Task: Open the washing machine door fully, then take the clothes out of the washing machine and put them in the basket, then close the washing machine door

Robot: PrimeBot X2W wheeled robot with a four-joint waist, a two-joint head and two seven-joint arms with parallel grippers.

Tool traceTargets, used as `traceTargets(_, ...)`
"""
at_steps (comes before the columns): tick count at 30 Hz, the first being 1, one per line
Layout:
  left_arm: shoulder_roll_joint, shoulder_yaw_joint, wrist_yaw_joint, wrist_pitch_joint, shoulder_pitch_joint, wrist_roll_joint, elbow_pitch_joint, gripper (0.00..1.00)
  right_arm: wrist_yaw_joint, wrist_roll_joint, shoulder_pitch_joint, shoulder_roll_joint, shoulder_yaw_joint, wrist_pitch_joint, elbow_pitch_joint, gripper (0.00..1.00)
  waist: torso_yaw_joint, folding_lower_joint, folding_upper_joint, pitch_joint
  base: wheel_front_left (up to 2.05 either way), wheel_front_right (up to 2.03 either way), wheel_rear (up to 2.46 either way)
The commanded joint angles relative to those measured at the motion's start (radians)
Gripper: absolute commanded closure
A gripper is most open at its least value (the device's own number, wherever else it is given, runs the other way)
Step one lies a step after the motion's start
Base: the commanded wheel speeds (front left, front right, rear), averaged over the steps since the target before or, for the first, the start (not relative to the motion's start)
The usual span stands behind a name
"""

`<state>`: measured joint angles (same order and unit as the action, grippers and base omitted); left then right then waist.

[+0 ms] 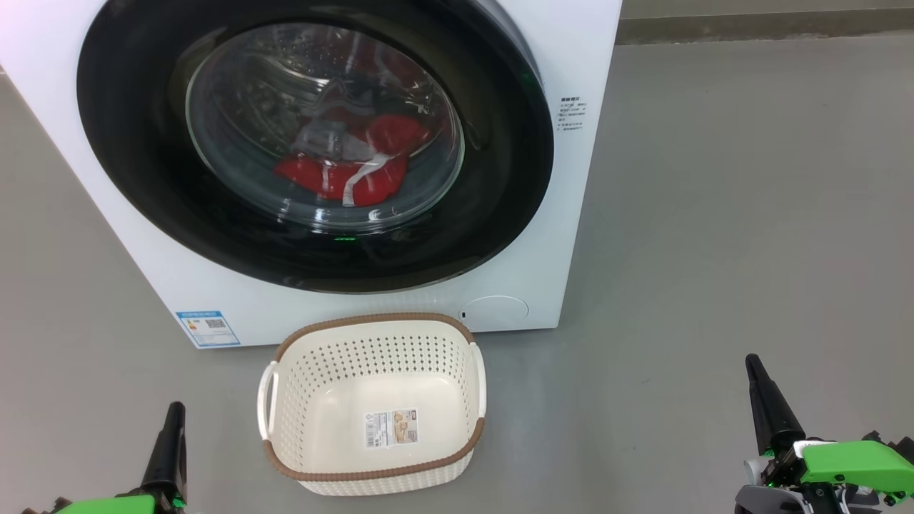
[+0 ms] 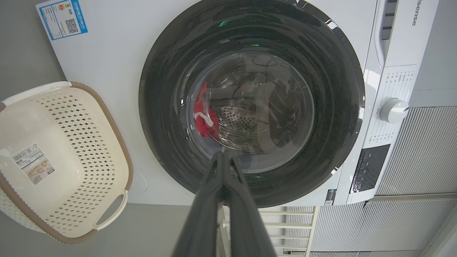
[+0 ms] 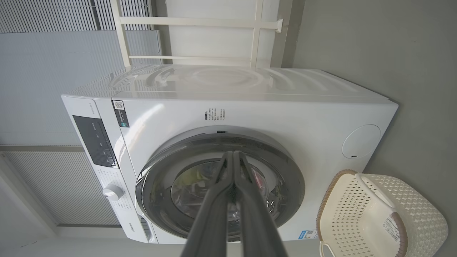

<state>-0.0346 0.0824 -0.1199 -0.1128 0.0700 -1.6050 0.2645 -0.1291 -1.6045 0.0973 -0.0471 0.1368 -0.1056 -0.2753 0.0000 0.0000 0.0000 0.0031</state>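
Red clothes (image 1: 371, 182) lie behind the washing machine door (image 1: 128, 164) (glare on its glass blurs them); my left hand (image 1: 173, 414) and right hand (image 1: 753, 368) aim forward, pinched closed, empty, flanking the basket (image 1: 371, 316).

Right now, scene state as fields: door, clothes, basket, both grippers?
door: washing machine door shut
laundry: red clothes inside the washing machine, seen through the door
container: basket on floor in front of machine, no clothes in it
left: left gripper shut, holding nothing
right: right gripper shut, holding nothing
progress: door not yet opened
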Motion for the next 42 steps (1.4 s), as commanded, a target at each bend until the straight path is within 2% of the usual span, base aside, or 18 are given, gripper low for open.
traceTargets(1, -0.016, 0.031, -0.011, 0.0, 0.038, -0.004, -0.02, 1.0, -0.002, -0.005, 0.011, -0.003, -0.023, -0.007, 0.031, 1.0, 0.0, 0.0, 0.0, 0.0, 0.0, 0.0, 0.0)
traceTargets(42, -0.016, 0.031, -0.011, 0.0, 0.038, -0.004, -0.02, 1.0, -0.002, -0.005, 0.011, -0.003, -0.023, -0.007, 0.031, 1.0, 0.0, 0.0, 0.0, 0.0, 0.0, 0.0, 0.0)
